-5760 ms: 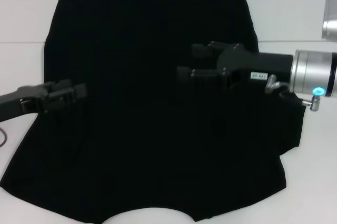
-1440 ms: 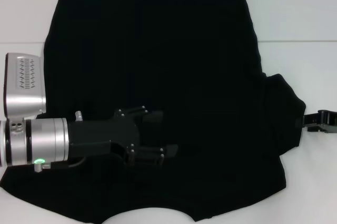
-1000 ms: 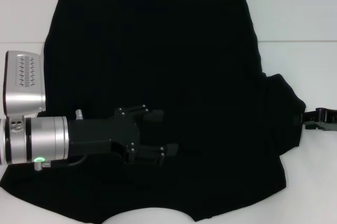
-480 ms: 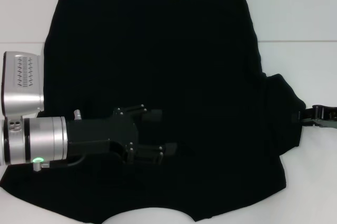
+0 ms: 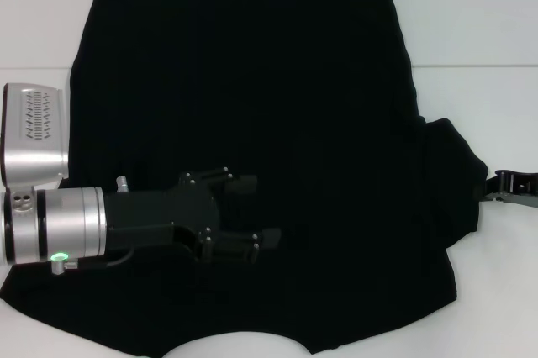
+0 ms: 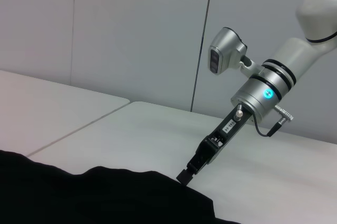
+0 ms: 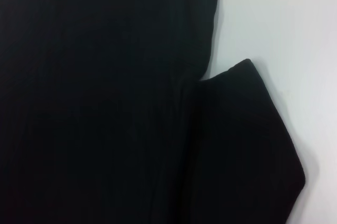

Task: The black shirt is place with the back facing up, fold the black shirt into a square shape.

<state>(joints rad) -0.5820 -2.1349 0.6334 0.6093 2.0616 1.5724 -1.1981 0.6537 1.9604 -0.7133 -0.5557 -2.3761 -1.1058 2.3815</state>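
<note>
The black shirt [image 5: 252, 123] lies spread flat on the white desk [image 5: 471, 30], plain side up with no lettering showing, its hem away from the robot and its collar edge nearest. The sleeve on the robot's right [image 5: 450, 190] sticks out sideways, not yet folded in; on the robot's left the shirt's side runs straight, with no sleeve sticking out past it.

The left hand [image 5: 252, 217] reaches in over the near-left part of the shirt, its two fingers [image 5: 244, 183] spread apart with dark cloth beneath them. Black on black, I cannot tell whether the fingers touch the fabric or hang just above it, or whether any fold sits between them.

The right hand [image 5: 507, 186] sits out at the tip of the right sleeve, low over the desk; the left wrist view shows it [image 6: 185, 174] coming down right at the cloth's edge. Whether its fingers are spread or pressed together cannot be told.

The risks as I judge them: the left hand, closing from here, may pinch only the top layer or nothing, so a lift drags the shirt askew. The right hand is so close to the sleeve's edge that it may slide off the hem, or shove the sleeve into a bunch instead of gripping it. If either hand pulls unevenly, the soft cloth wrinkles and the fold goes crooked, no square.
</note>
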